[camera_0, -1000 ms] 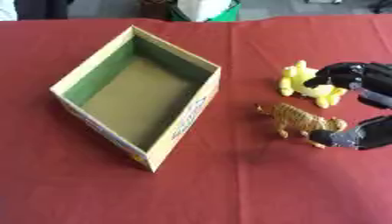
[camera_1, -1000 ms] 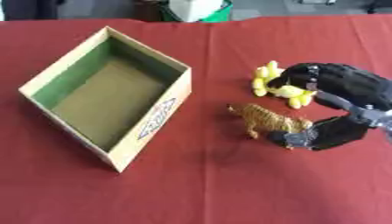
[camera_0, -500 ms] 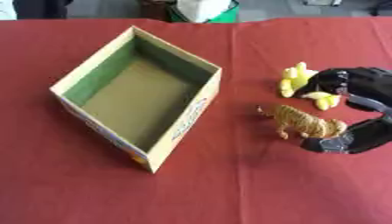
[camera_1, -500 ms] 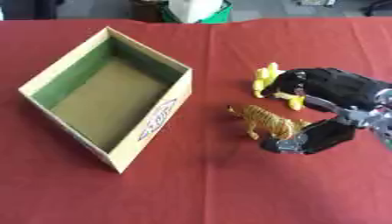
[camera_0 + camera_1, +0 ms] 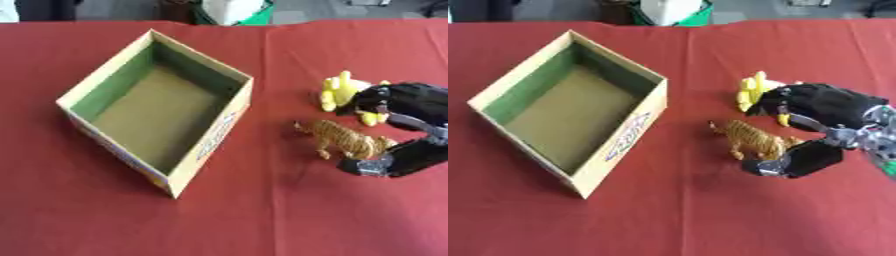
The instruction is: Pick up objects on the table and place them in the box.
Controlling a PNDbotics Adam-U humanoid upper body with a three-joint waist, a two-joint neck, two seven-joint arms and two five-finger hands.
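The right robot hand (image 5: 820, 127) comes in from the right with fingers and thumb spread apart around the head end of the toy tiger (image 5: 752, 140), which stands on the red bench (image 5: 693, 215) between the robot hand and the empty box (image 5: 570, 117). No closed grip shows. Closing from this angle could tip the tiger or nudge the yellow toy (image 5: 754, 91) just behind the fingers (image 5: 773, 106).

My right hand (image 5: 820, 102) was mostly black, with a rounded glossy back, a silver metal joint at the wrist, and grey-tipped thumb.
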